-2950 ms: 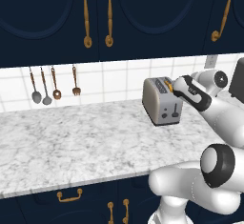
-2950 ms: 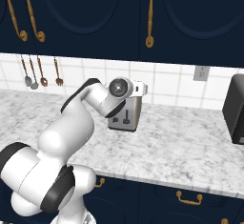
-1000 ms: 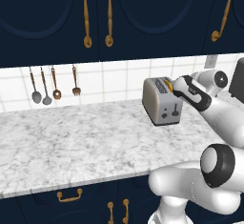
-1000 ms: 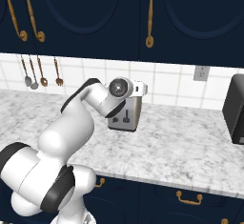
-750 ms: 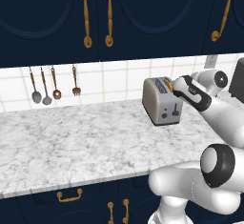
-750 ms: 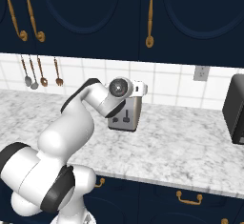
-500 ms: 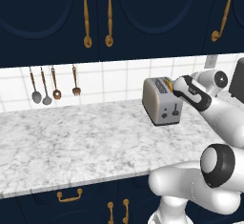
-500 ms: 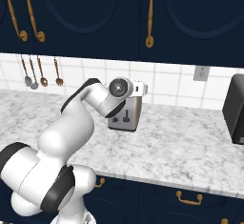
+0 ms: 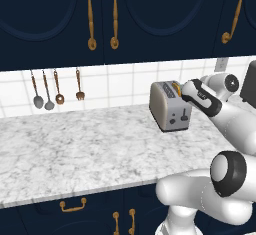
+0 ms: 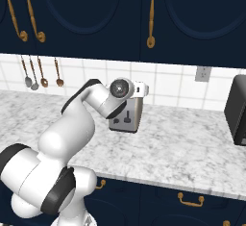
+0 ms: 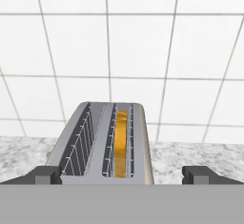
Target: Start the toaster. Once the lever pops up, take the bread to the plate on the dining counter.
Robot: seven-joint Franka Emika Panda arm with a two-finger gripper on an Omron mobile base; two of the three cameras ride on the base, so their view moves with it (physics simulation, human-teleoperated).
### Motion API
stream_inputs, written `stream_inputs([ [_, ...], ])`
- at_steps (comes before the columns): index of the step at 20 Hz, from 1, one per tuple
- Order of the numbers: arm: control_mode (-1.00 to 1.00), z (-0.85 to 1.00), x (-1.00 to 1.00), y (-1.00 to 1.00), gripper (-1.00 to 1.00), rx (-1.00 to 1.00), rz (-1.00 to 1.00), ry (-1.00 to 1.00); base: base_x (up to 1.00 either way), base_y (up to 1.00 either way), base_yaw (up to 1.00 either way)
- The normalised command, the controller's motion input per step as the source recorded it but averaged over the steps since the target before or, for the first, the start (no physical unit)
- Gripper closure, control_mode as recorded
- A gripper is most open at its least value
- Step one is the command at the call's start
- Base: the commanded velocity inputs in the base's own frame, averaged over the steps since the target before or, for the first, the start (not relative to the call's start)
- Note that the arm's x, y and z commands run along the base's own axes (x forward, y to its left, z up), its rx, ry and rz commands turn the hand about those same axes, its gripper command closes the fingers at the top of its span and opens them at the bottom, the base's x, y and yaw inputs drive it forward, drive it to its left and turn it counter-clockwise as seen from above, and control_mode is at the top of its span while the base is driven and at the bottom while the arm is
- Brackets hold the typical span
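Your gripper (image 11: 122, 174) hangs with jaws apart over the toaster (image 9: 170, 106) near the worktop's back edge, bread (image 11: 121, 144) in one slot; bring a fingertip squarely onto the lever (image 9: 185, 114), press straight down.

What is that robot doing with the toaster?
The robot's open gripper hovers just by the toaster on the marble counter, holding nothing. A golden slice of bread sits down in one of the two slots; the other slot is empty. The bread has not been lifted out yet.
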Motion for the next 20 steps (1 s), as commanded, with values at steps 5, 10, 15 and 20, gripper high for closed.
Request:
stream_inputs([
  [5,-1.0,0.0,0.0,0.0,-1.0,0.0,0.0,0.0,0.0,0.0,0.0],
  [10,-1.0,0.0,0.0,0.0,-1.0,0.0,0.0,0.0,0.0,0.0,0.0],
  [15,-1.0,0.0,0.0,0.0,-1.0,0.0,0.0,0.0,0.0,0.0,0.0],
  [20,-1.0,0.0,0.0,0.0,-1.0,0.0,0.0,0.0,0.0,0.0,0.0],
])
